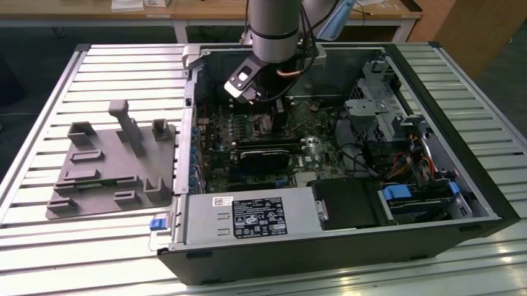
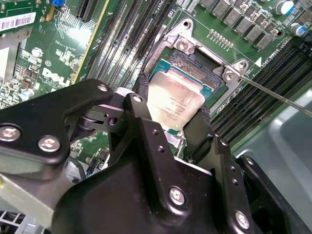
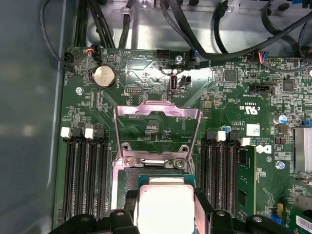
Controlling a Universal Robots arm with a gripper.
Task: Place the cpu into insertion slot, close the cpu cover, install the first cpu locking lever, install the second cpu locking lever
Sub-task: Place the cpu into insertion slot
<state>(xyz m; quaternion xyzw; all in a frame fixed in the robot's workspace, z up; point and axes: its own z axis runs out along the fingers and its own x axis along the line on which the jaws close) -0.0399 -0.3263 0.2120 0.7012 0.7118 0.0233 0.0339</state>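
- Evidently, the pincer point(image 2: 173, 111) was clamped on the cpu point(image 2: 170, 95), held flat.
- Insertion slot point(image 2: 195, 66) lay just beneath the pincer; cpu cover point(image 3: 157, 110) stood raised beyond.

An open computer case point(image 1: 329, 256) lies on a slatted metal bench point(image 1: 107, 68). In the exterior view, a grey moulded fixture plate point(image 1: 99, 185) rests at nine o'clock from the case, just beside it. Inside the case, a power supply point(image 1: 247, 219) sits at six o'clock and a drive cage point(image 1: 374, 111) at two o'clock. The first wrist view shows a coin battery point(image 3: 104, 76) and black cables point(image 3: 195, 29).
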